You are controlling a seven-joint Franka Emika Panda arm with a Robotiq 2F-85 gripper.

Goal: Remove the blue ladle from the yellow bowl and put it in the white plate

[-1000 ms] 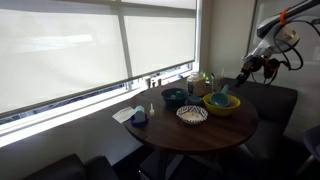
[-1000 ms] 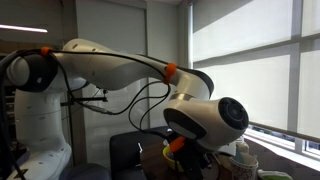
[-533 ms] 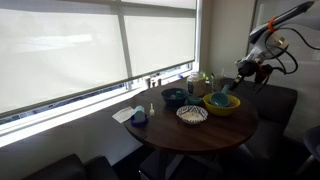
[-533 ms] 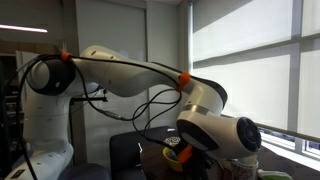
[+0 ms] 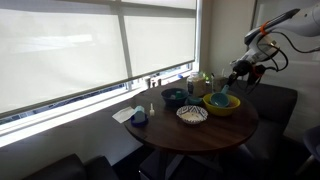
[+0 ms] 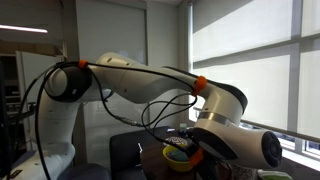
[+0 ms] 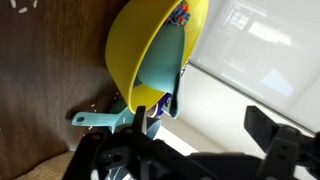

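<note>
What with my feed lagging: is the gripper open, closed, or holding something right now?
Gripper: fingers look open, holding nothing; blue ladle lies in the yellow bowl.

Your room looks like an office: big windows (image 5: 160, 45) with white blinds (image 5: 60, 55) beside the round table (image 5: 205, 132), dark seats (image 5: 272, 100) around it.

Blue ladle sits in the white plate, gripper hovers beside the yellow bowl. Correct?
Not quite. The blue ladle sits in the yellow bowl, not in the white plate, which holds no ladle. The wrist view shows this plainly. The gripper does hover beside the yellow bowl, as seen in an exterior view.
</note>
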